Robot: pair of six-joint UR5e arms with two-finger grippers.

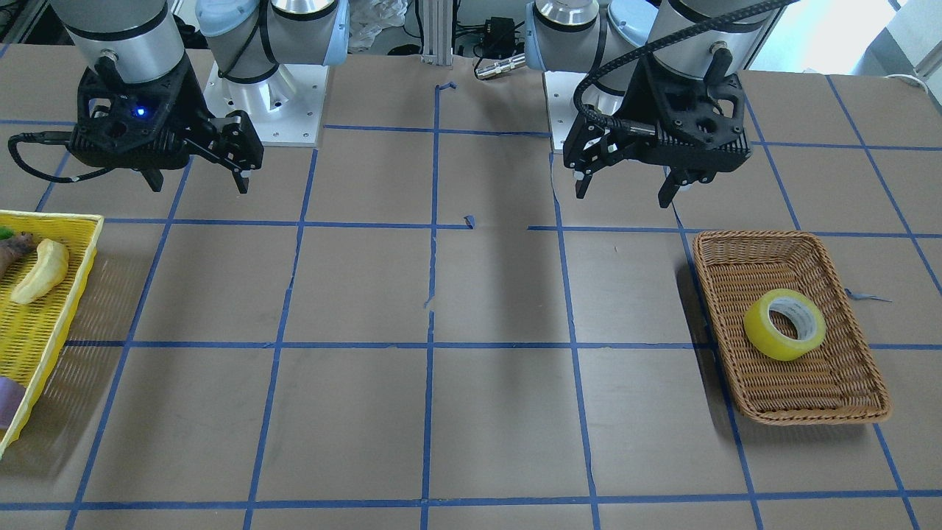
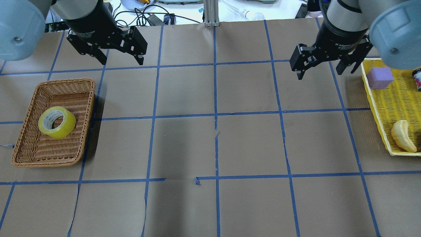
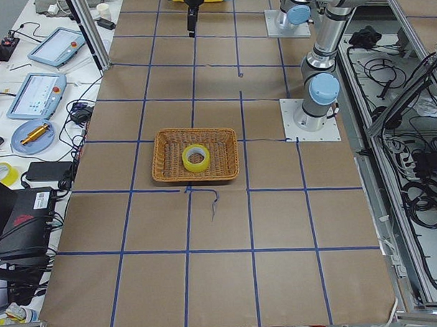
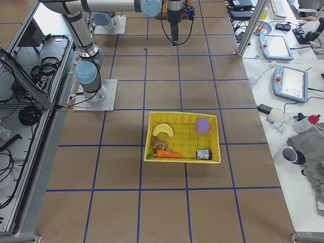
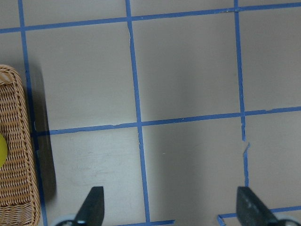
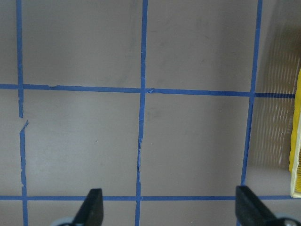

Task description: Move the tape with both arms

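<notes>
The yellow tape roll point(image 2: 57, 122) lies flat inside a brown wicker basket point(image 2: 88, 98) on the table's left side; it also shows in the front view point(image 1: 784, 324) and the left side view point(image 3: 196, 158). My left gripper point(image 2: 122, 61) is open and empty, raised above the table beyond and to the right of the basket. Its wrist view shows only the basket's edge point(image 5: 16, 155) and a sliver of tape point(image 5: 2, 149). My right gripper point(image 2: 325, 73) is open and empty, raised above the table just left of a yellow basket point(image 2: 378, 108).
The yellow basket holds a pale banana-shaped item point(image 2: 402, 135), a purple block point(image 2: 380, 78) and a few other items. Blue tape lines form a grid on the brown table. Cables and devices lie beyond the far edge.
</notes>
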